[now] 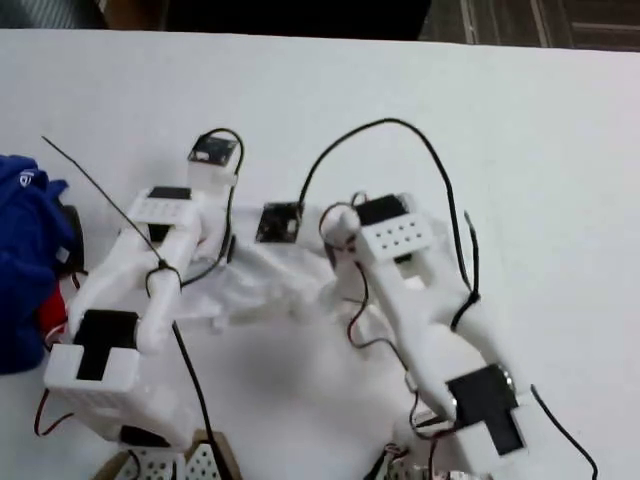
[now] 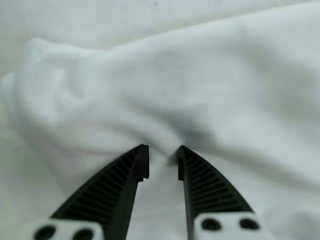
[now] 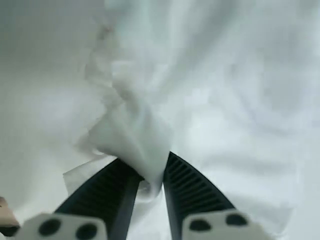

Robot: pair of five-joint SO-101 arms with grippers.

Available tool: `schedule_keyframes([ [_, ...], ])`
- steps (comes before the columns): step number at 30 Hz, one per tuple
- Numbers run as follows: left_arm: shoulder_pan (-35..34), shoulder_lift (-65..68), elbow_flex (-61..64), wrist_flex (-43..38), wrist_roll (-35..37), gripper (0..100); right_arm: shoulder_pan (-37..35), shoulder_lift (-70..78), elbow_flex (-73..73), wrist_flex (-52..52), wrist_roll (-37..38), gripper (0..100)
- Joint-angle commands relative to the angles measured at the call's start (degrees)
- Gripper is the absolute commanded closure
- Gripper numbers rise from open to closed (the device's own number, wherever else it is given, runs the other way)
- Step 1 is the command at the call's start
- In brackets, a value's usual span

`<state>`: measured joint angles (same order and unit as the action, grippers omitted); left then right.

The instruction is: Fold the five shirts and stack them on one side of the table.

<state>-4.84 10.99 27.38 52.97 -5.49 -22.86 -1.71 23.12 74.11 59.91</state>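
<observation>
While the white shirt (image 1: 270, 285) is lying rumpled at the middle of the worktop (image 1: 520, 150) between the two arms, the right jaws are clenching a thick bunch of its cloth and the left jaws are sitting nearly shut on a low fold, apparently pinching it. It is looking light, limp and quick to bunch, so I'd be gripping a hem or shoulder corner on each side rather than a mid-panel wad.
</observation>
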Motion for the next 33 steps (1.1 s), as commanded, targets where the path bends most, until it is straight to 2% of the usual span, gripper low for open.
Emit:
schedule_keyframes([
  [1, -0.26, -0.09, 0.13, -1.93, 0.18, 89, 4.09, 5.85, -9.14, 0.22, 0.53, 97.8],
  [7, -0.35, -0.09, 0.13, -1.93, 0.18, 89, 7.25, 16.13, -18.20, 2.59, 0.18, 94.7],
  [11, -0.35, -0.09, 0.13, -1.93, 0.09, 89, 7.34, 17.19, -21.45, 4.97, 0.35, 76.2],
  [13, -0.35, -0.09, 0.13, -1.93, 0.09, 89, 7.87, 17.19, -23.21, 4.97, 0.35, 70.4],
  [19, -0.35, -0.09, 0.13, -1.93, 0.09, 89, 12.53, 17.10, -28.75, 5.41, 0.09, 74.6],
  [22, -0.35, -0.09, 0.13, -1.93, 0.09, 89, 14.46, 15.52, -30.86, 11.12, 0.09, 77.6],
  [24, -0.35, -0.09, 0.13, -1.93, 0.09, 89, 14.73, 13.32, -31.03, 16.84, 0.35, 85.8],
  [26, -0.35, -0.09, 0.13, -1.93, 0.09, 89, 14.37, 10.95, -30.07, 21.49, 0.09, 99.2],
  [28, -0.35, -0.09, 0.13, -1.93, 0.09, 89, 14.29, 8.40, -26.64, 22.90, 0.00, 95.4],
  [33, -0.44, -0.18, 0.13, -1.93, 0.09, 89, 13.41, 0.04, -12.48, 22.46, 0.53, 97.8],
])
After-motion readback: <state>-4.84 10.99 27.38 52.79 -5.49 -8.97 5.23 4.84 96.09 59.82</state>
